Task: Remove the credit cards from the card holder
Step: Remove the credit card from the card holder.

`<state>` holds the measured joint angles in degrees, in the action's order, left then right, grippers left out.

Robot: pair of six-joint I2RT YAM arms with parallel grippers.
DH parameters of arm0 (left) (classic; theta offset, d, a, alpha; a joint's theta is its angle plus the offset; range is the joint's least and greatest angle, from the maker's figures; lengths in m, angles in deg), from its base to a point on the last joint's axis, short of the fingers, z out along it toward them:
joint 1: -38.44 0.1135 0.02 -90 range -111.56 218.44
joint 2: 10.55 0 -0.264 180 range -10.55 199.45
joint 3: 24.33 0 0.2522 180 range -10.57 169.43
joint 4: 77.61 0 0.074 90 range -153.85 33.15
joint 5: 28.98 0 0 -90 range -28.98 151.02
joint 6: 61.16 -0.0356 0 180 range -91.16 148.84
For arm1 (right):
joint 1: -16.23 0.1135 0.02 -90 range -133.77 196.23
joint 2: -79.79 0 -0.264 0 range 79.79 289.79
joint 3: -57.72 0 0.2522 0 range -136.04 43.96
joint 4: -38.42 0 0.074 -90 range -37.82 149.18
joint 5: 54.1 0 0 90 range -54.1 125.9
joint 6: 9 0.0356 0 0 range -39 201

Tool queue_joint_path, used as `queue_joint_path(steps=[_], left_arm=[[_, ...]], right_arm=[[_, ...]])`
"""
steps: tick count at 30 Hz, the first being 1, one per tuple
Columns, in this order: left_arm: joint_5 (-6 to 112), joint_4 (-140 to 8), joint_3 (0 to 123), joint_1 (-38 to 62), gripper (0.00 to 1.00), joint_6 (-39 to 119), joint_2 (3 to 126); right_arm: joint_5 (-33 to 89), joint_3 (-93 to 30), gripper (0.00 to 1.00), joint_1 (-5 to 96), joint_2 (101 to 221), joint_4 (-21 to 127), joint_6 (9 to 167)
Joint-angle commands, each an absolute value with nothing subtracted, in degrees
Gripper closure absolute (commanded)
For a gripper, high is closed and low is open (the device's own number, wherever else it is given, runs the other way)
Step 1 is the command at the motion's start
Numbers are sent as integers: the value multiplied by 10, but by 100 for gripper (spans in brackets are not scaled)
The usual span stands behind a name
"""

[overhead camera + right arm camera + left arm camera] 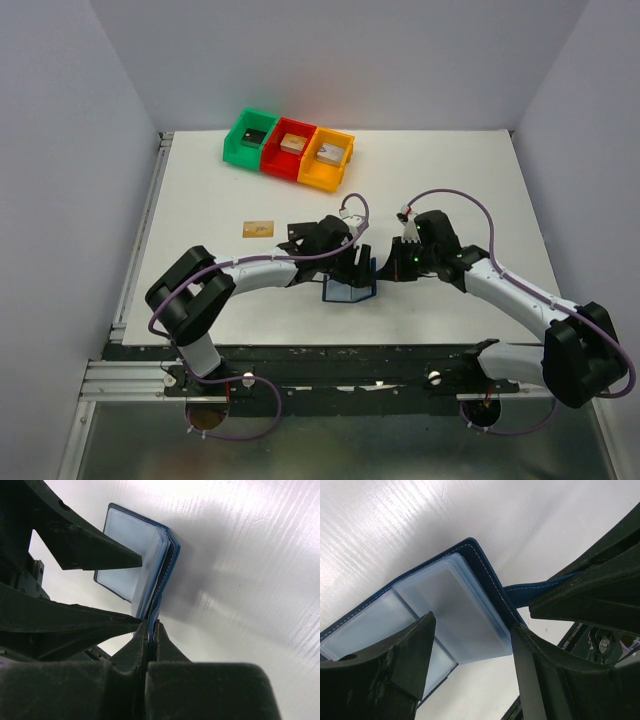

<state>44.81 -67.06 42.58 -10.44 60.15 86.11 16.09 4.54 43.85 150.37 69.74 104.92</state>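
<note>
The card holder point(347, 291), a navy-blue wallet with pale blue pockets, stands open on the white table between both grippers. It also shows in the left wrist view point(445, 610) and the right wrist view point(130, 550). My right gripper point(151, 627) is shut on the wallet's navy cover edge and holds it upright. My left gripper point(470, 665) is open, its fingers on either side of the pocket stack. One tan-gold credit card point(258, 228) lies flat on the table to the left. A black card also shows, partly behind my left gripper.
A green bin point(250, 136), a red bin point(290, 150) and an orange bin point(327, 160) stand in a row at the back, each with a small block inside. Grey walls flank the table.
</note>
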Motion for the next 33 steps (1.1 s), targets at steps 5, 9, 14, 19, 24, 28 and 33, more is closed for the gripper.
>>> queue_joint_path(steps=[5, 9, 14, 19, 24, 28, 33], left_arm=[[471, -656, 433, -108, 32, 599, 853], [482, -656, 428, -108, 34, 600, 850], [497, -658, 418, -108, 32, 604, 839], [513, -662, 409, -108, 28, 606, 823], [523, -661, 405, -108, 27, 607, 815], [530, -662, 403, -108, 26, 607, 811], [535, -661, 402, -108, 26, 607, 807]], right_arm=[[151, 50, 100, 436, 1487, 686, 1043], [152, 50, 100, 435, 1488, 685, 1042], [157, 51, 100, 436, 1489, 685, 1039], [163, 54, 100, 435, 1495, 686, 1037], [173, 53, 100, 434, 1499, 691, 1033], [178, 51, 100, 436, 1504, 694, 1032], [183, 47, 100, 435, 1512, 697, 1030]])
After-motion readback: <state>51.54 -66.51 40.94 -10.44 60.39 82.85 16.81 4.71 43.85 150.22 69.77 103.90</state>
